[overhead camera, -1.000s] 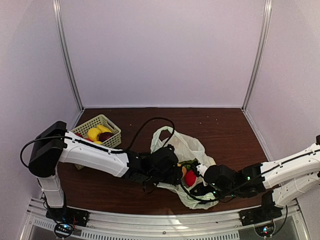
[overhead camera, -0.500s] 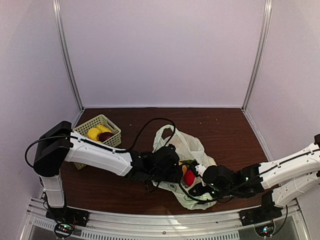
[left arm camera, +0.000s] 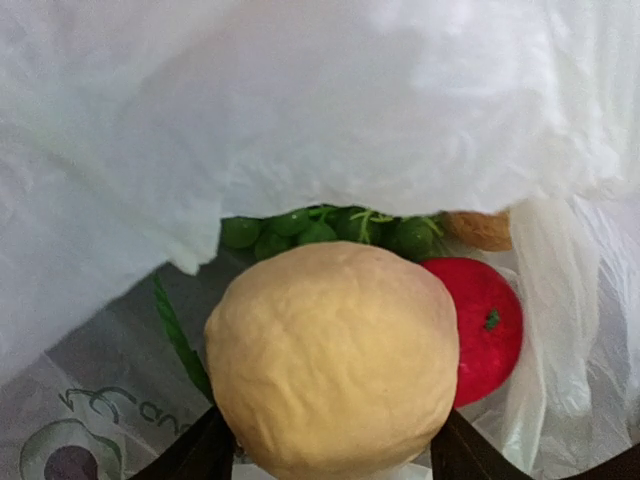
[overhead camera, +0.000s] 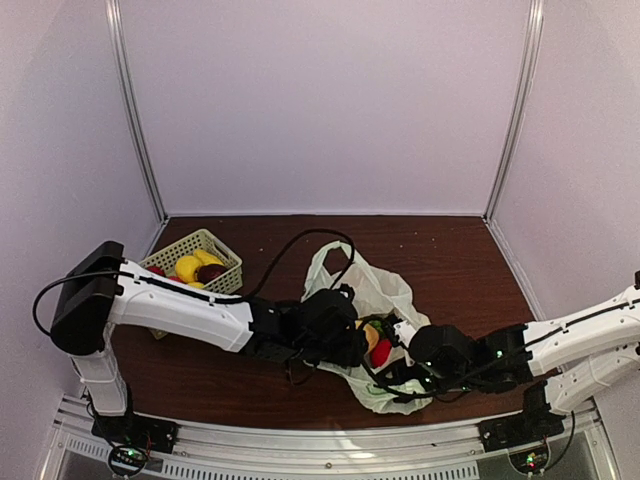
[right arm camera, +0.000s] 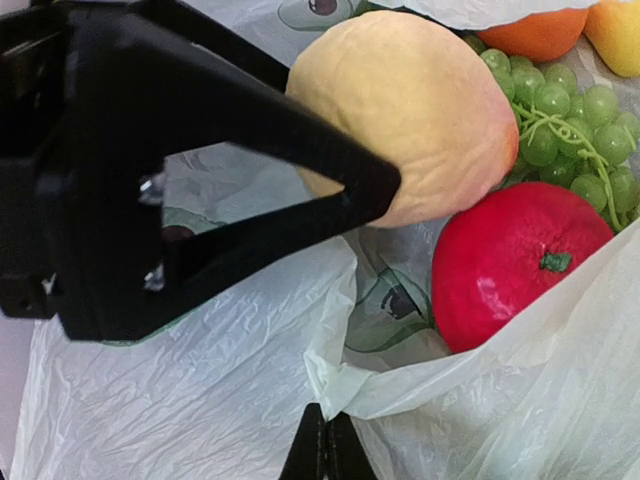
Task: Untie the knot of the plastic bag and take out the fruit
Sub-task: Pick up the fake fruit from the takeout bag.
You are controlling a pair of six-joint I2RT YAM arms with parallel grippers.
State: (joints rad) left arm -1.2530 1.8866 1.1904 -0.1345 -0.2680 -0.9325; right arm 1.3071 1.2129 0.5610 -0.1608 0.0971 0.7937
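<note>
The plastic bag point(overhead camera: 375, 295) lies open mid-table; no knot shows. My left gripper point(overhead camera: 362, 345) is at the bag's mouth, shut on the peach-coloured fruit point(left arm camera: 332, 355), also in the right wrist view point(right arm camera: 410, 110). Inside the bag lie a red fruit point(right arm camera: 515, 262), green grapes point(right arm camera: 560, 125), an orange fruit point(right arm camera: 535, 30) and a yellow one point(right arm camera: 615, 30). The grapes point(left arm camera: 330, 228) and red fruit point(left arm camera: 485, 325) also show in the left wrist view. My right gripper point(right arm camera: 325, 455) is shut, pinching the bag's near rim point(right arm camera: 385, 385); it shows in the top view point(overhead camera: 400, 375).
A pale green slotted basket point(overhead camera: 222, 280) with yellow and dark fruit stands at the back left. A black cable point(overhead camera: 300, 245) loops over the table behind the bag. Metal frame posts stand at the back corners.
The left gripper has lifted slightly with the peach-coloured fruit at the bag's mouth. The bag's top has risen a little. The right gripper still holds the rim.
</note>
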